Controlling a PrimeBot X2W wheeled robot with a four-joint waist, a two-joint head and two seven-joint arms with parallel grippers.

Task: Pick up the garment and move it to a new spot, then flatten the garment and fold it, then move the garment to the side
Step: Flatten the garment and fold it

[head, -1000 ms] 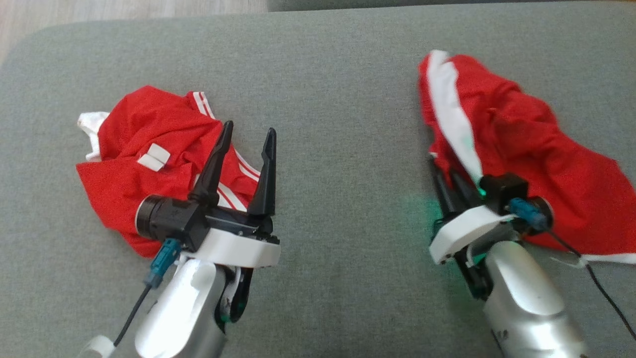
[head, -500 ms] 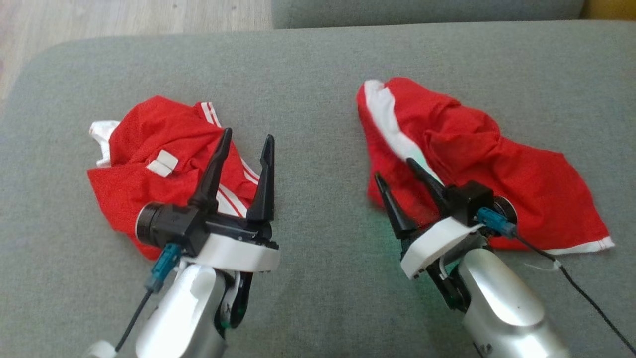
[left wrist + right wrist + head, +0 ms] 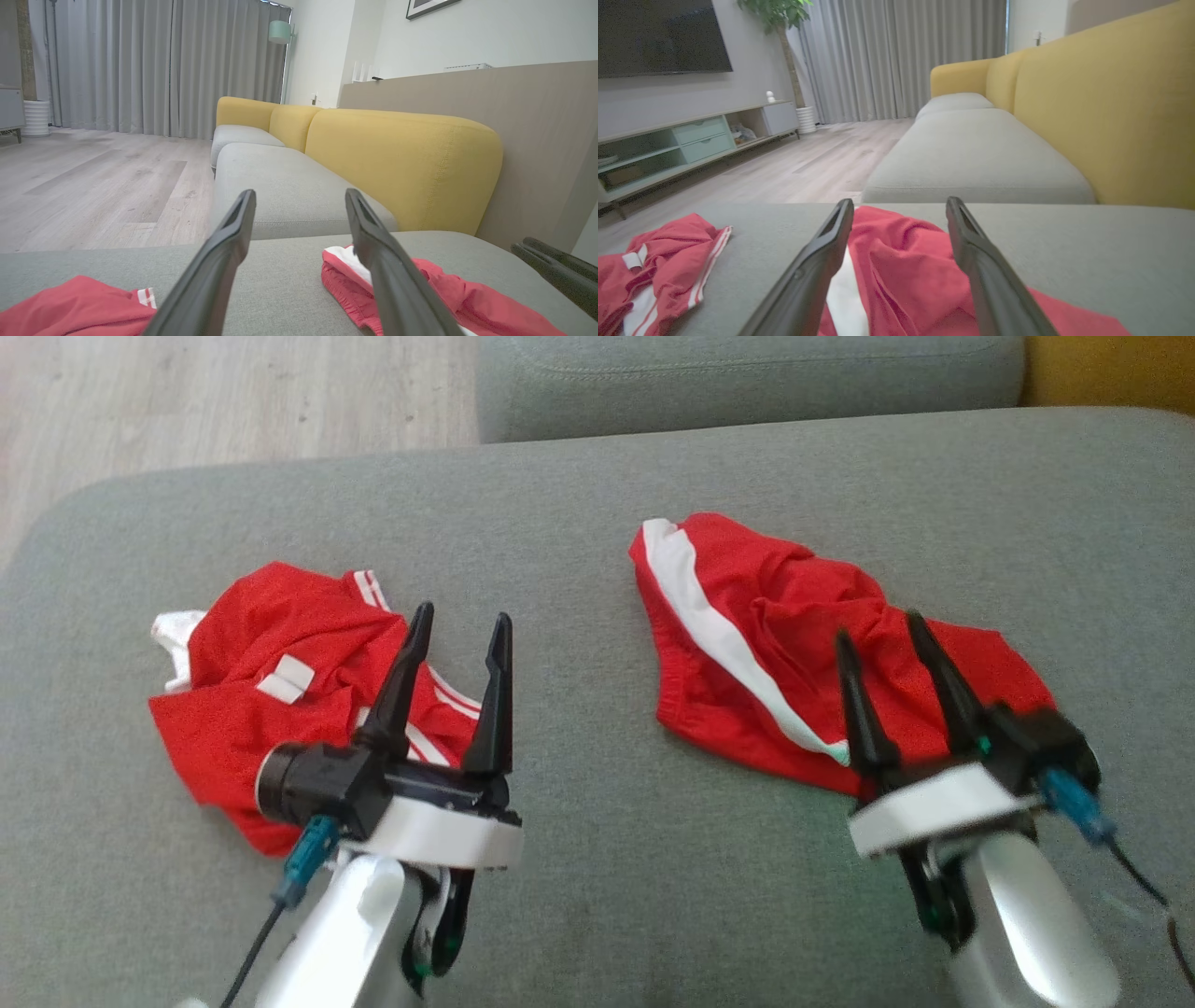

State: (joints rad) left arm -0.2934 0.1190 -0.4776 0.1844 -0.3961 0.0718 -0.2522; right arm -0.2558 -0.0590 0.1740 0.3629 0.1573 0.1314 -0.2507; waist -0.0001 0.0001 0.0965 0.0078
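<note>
We see left end effector (image 3: pixel 464 612) and right end effector (image 3: pixel 878 627) open, empty, shorts (image 3: pixel 775 644) bunched at 2 o'clock on sofa (image 3: pixel 579 523) under the right one; a pinch may catch doubled layers, spoiling flattening.

A grey sofa seat (image 3: pixel 597 523) with yellow backrests (image 3: pixel 1101 116) stands on a pale wood floor (image 3: pixel 93 186). Grey curtains (image 3: pixel 901 56) hang at the far end. A dark TV (image 3: pixel 658 37) hangs above a low cabinet (image 3: pixel 691 140), beside a potted plant (image 3: pixel 780 14). A lamp (image 3: pixel 279 31) stands near the curtains.

A home living room: yellow-backed sofa (image 3: pixel 1101 116), wall television (image 3: pixel 663 35), grey curtains (image 3: pixel 154 65), wooden floor (image 3: pixel 93 186).
</note>
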